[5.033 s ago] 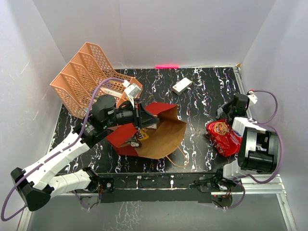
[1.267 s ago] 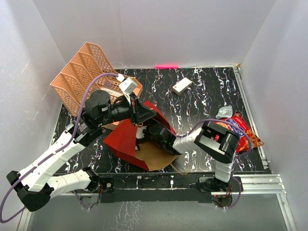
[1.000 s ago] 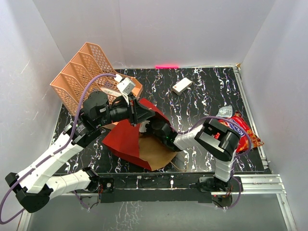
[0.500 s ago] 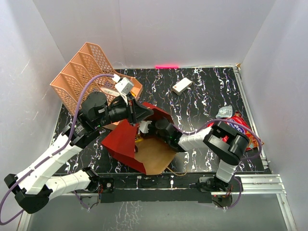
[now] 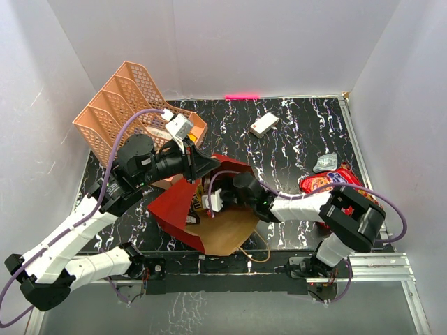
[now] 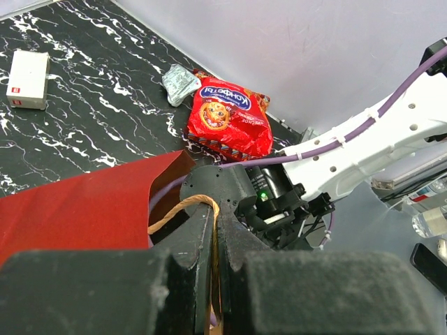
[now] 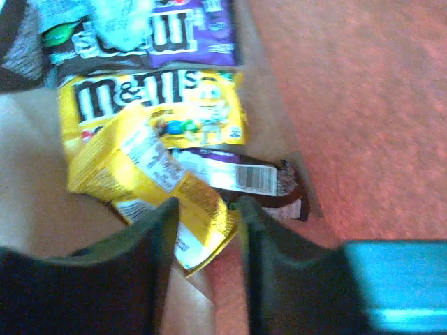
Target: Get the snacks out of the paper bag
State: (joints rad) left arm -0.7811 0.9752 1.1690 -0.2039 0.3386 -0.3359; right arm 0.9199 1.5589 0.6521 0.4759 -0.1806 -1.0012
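Right gripper (image 7: 206,206) has plunged into the bag (image 5: 171,206), fingers spread astride the yellow wrapper (image 7: 140,164), while the left gripper (image 6: 214,225) pinches its handle: next snack looks grabbable.

We see a black marbled table (image 5: 293,139): peach tray (image 5: 115,115) upper left, white box (image 5: 264,125) upper centre, red cookie packet (image 5: 320,184) and silvery wrapper (image 5: 325,163) right, paper bag (image 5: 174,209) centre.

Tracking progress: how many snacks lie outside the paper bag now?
2: the red cookie packet by the table's right edge, and a small silvery wrapper just beyond it. More are inside the paper bag, some possibly hidden.
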